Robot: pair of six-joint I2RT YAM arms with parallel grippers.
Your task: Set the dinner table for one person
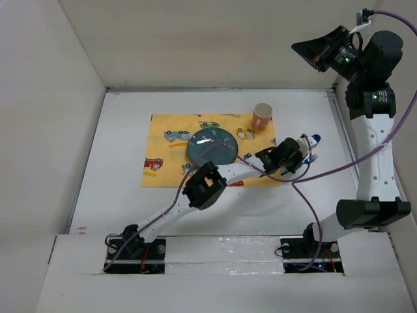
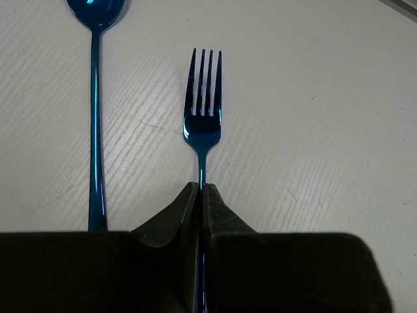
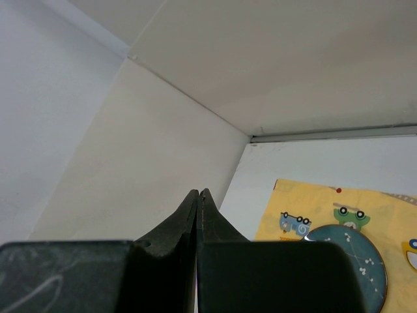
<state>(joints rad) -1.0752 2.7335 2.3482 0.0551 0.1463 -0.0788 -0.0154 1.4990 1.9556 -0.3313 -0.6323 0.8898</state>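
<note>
- Left wrist view: left pincer (image 2: 201,189) clamped on the fork (image 2: 203,124) by its thin handle; it lies flat on the worktop (image 2: 313,98), spoon (image 2: 96,130) at its 9 o'clock.
- Probably light, stiff, slick metal; may swivel, so hold mid-handle.
- Closed, empty: right pincer (image 3: 198,194).

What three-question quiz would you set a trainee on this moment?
1. True or false: the left fingers are shut on the handle of the fork.
2. The cup stands at which corner of the mat: A near left, B far right, C near right?
3. Which utensil lies beside the fork on the table?
Key: 1 true; 2 B; 3 the spoon.
</note>
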